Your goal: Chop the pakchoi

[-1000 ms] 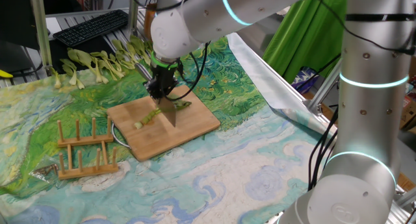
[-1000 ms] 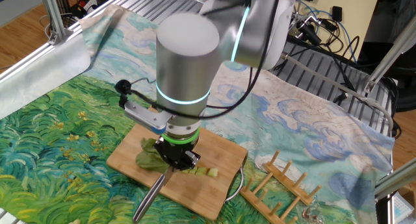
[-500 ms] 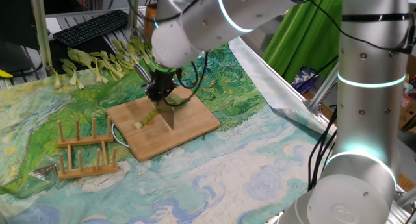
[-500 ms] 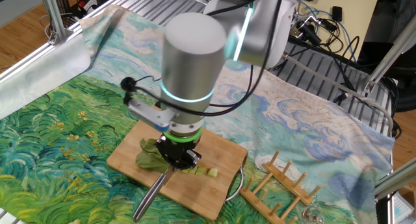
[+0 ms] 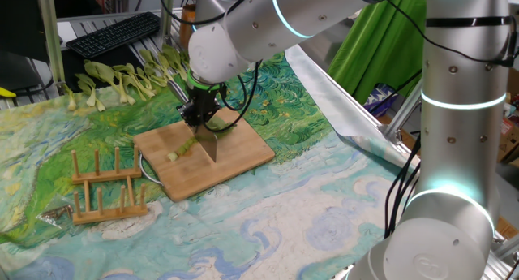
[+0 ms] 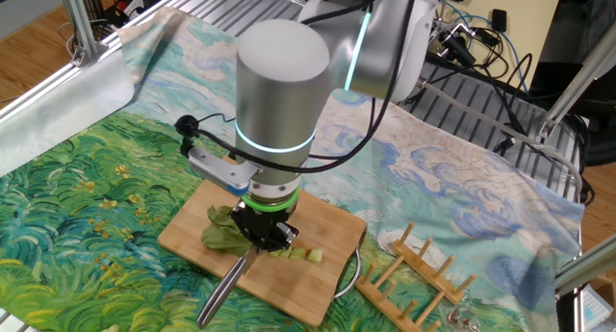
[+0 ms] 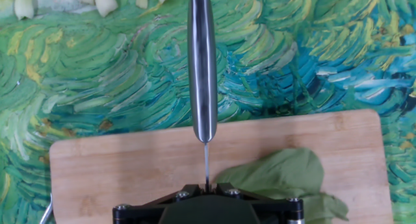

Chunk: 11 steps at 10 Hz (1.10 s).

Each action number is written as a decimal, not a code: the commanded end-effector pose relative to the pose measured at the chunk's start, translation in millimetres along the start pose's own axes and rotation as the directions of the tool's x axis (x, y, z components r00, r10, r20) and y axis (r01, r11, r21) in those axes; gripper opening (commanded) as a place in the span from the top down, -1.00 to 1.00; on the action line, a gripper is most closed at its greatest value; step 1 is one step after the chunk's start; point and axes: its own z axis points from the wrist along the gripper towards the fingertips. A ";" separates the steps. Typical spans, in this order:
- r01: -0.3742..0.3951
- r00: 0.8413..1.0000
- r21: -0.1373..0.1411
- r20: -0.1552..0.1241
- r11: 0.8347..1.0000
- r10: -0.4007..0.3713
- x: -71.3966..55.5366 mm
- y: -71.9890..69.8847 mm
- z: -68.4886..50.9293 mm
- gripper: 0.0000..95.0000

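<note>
Gripper [image 5: 200,115] clenched on the knife [image 7: 202,68], pointing down so the blade meets the cutting board [image 5: 243,158] edge-on; the pakchoi [image 5: 186,147] lies mid-frame on that board, stalk pieces [image 6: 300,254] already cut, leaf [image 7: 279,175] at lower right awaiting strokes

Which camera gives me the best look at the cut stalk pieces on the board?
The other fixed view: cut pieces lie unobstructed beside the knife. One fixed view shows the stalk smaller, its cuts unclear. Hand view shows only a leaf.

The pakchoi [image 5: 185,146] lies on the board, pale stalk partly cut into short pieces.
</note>
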 end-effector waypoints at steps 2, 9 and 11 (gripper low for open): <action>-0.014 1.000 0.003 -0.002 1.000 0.014 -0.3 3.5 -1.5 1.00; 0.027 1.000 0.006 0.016 1.000 -0.027 0.3 -6.4 -2.5 1.00; 0.034 0.999 0.018 0.019 0.999 -0.034 0.2 -9.4 -3.8 1.00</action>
